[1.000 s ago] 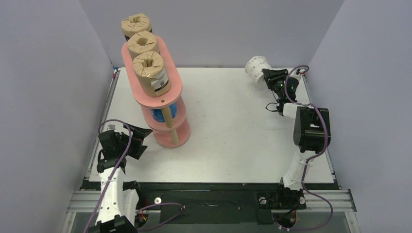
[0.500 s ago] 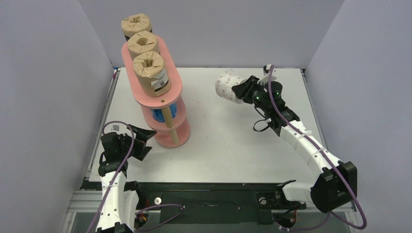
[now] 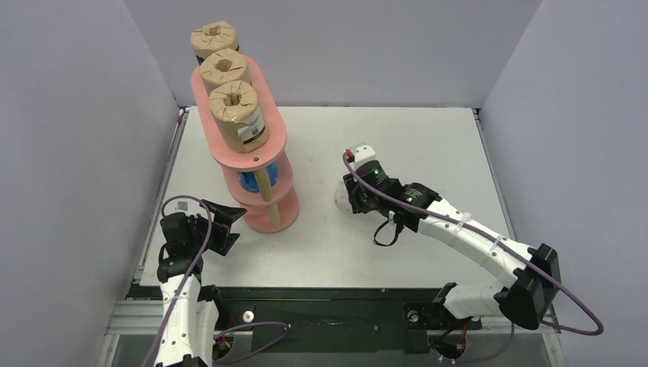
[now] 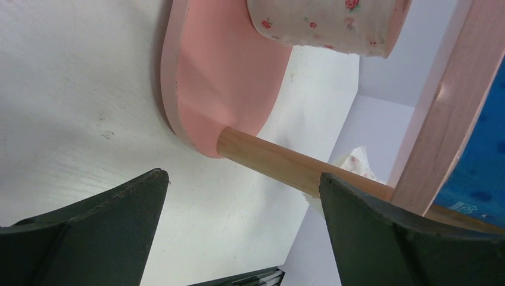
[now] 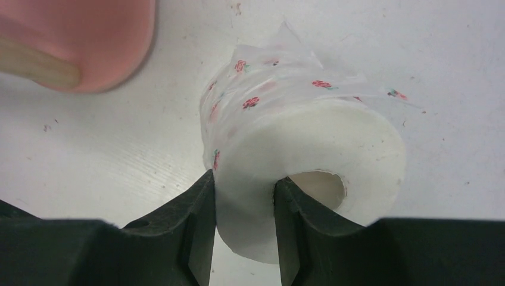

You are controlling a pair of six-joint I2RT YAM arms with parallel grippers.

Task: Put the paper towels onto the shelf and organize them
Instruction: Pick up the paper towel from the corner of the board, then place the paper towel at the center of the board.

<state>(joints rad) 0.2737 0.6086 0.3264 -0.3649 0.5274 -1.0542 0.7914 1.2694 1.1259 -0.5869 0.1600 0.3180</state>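
The salmon-pink shelf (image 3: 256,159) stands at the left, with three brown rolls (image 3: 238,111) upright on its top board and a blue roll (image 3: 248,182) on the middle tier. A white pink-dotted roll (image 4: 321,24) sits on the bottom board (image 4: 220,77). My right gripper (image 3: 353,195) is shut on another white pink-dotted roll (image 5: 298,137), one finger in its core and one outside, well above the table just right of the shelf's base (image 5: 89,42). My left gripper (image 4: 244,179) stands open and empty beside the shelf's near end, facing a wooden post (image 4: 268,161).
The table (image 3: 397,138) is white, walled in by grey panels on three sides. A black frame with cables runs along the near edge (image 3: 328,306). The right arm's forearm (image 3: 474,237) stretches diagonally across the table's right half.
My right arm has swung from the far right corner to the table's middle, carrying the dotted roll toward the shelf's base. The left gripper drifted slightly nearer and stayed open.
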